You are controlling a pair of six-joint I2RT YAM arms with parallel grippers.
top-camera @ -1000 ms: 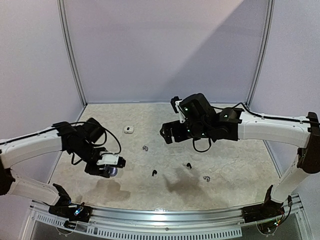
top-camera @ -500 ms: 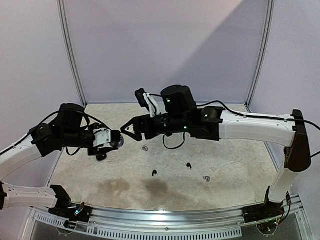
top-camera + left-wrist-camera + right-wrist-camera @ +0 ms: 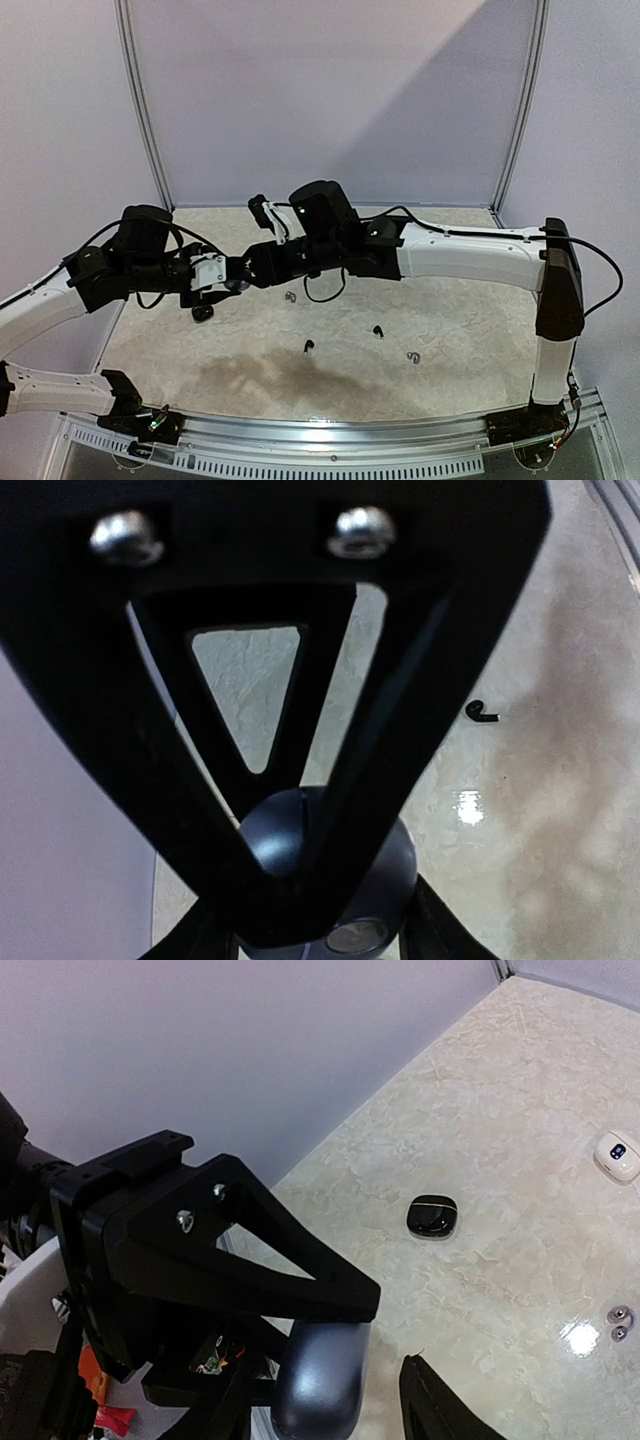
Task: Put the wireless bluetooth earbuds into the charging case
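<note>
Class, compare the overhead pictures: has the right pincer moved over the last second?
Yes. The right pincer swung left, from right of the silvery earbud pair to left of it, meeting the left pincer holding the charging case.

A rounded grey case (image 3: 385, 865) is held off the desk (image 3: 450, 320), pinched in the left tool (image 3: 233, 283). A glossy black case (image 3: 432, 1217) lies flat and shut. A white case (image 3: 617, 1155), with a small dark window on top, lies well apart from it. Two silvery buds (image 3: 615, 1322) sit side by side, almost touching. One black bud (image 3: 309, 346) lies nearer the front, and a second black bud (image 3: 378, 331) lies to its right. Further right is a pale bit (image 3: 413, 357) (too small to tell if it is one bud or two).
</note>
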